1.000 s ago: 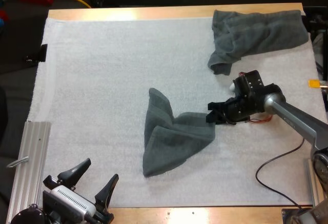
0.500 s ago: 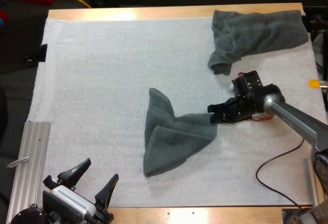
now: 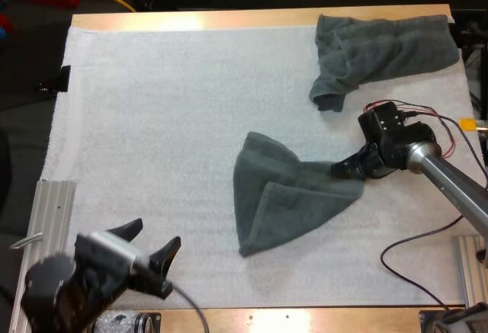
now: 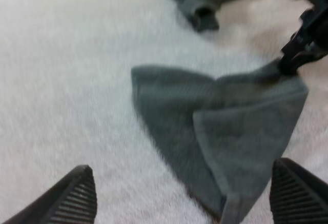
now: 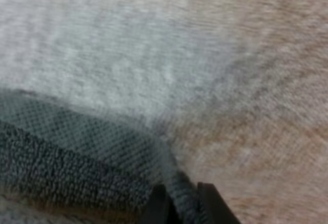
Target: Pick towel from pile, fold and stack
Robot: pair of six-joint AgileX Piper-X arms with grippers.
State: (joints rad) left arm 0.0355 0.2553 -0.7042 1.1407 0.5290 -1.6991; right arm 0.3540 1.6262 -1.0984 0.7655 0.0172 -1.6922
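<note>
A dark grey-green towel (image 3: pixel 286 196) lies crumpled in a rough triangle on the white mat (image 3: pixel 152 120), right of centre. My right gripper (image 3: pixel 345 169) is shut on the towel's right corner, low over the mat; in the right wrist view its fingertips (image 5: pixel 205 203) pinch the towel's hem (image 5: pixel 66 157). My left gripper (image 3: pixel 152 245) hangs open near the mat's front edge, left of the towel and apart from it. The left wrist view has its two fingers (image 4: pixel 77 196) wide apart, with the towel (image 4: pixel 220 126) ahead and the right gripper (image 4: pixel 300 55) at the towel's far corner.
A second crumpled towel (image 3: pixel 381 51) lies at the mat's far right corner. A metal rail (image 3: pixel 46 226) stands along the front left edge of the table. Bare mat stretches across the left and the middle.
The right gripper has pulled the towel to the right by its corner, and the towel has slid along the mat. The left arm has swung, its gripper still open.
</note>
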